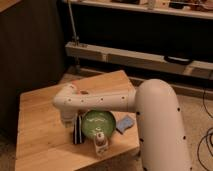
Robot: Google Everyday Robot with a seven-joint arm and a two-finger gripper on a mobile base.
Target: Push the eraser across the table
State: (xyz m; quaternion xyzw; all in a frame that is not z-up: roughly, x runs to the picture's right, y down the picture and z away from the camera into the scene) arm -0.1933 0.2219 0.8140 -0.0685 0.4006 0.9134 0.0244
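The white arm reaches in from the right of the frame, and its end effector [70,119] hangs low over the desk [40,135], just above and to the left of the eraser's upper end; whether it is open, or touching the eraser, I cannot tell.

The eraser [78,130] lies on the desk in the lower middle of the frame, right against the left rim of the green bowl [98,122]. Its long axis runs nearly up and down the frame, one short end pointing toward the end effector, the other toward the desk's near edge.

To push well, the end effector should stay low and press on the eraser's long left-hand side near its middle, so the block slides rightward against the bowl without turning. An off-centre push would probably swing it round. The small white bottle [100,142] and the blue cloth [125,123] sit close to the bowl, so moving toward them calls for care.
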